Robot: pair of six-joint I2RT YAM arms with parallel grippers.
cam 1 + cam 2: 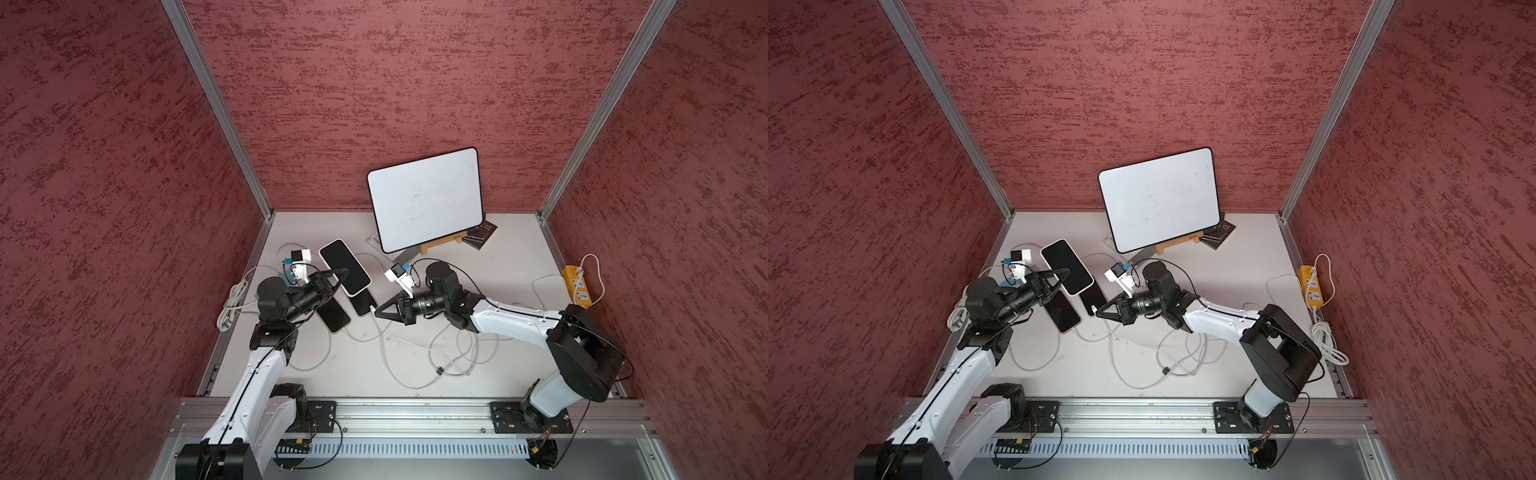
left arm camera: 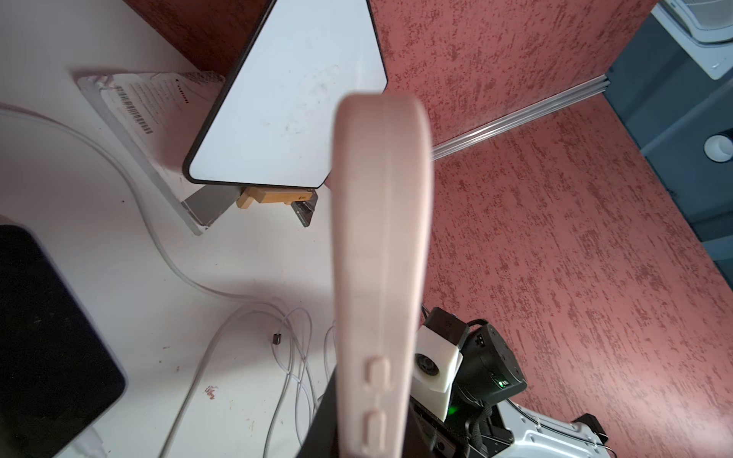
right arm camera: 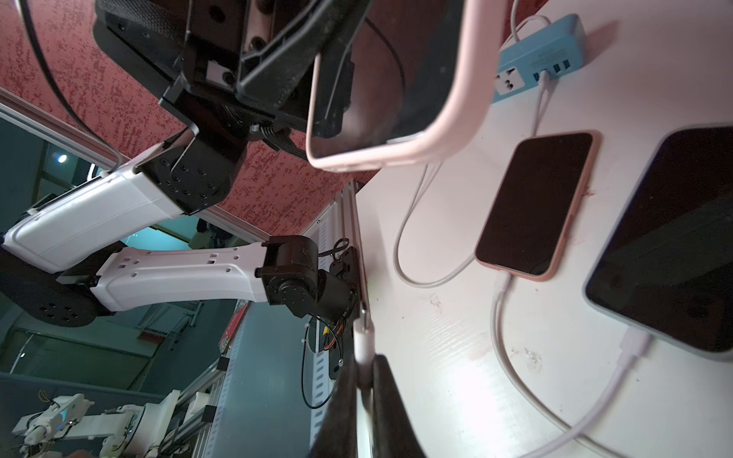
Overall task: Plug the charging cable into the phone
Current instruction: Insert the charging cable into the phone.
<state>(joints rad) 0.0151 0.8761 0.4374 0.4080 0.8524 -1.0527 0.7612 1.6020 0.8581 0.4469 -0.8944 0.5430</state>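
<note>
Left gripper [image 1: 341, 277] clamps the pink-cased phone [image 1: 338, 257] above the bench; right gripper [image 3: 365, 368] pinches the white charging plug [image 3: 363, 340], not yet inserted.

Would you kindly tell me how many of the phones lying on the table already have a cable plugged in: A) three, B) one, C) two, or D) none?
C: in the right wrist view the small phone and the large phone lie on the table, each with a white cable plugged into its end; the third phone is in the left gripper, off the table.
</note>
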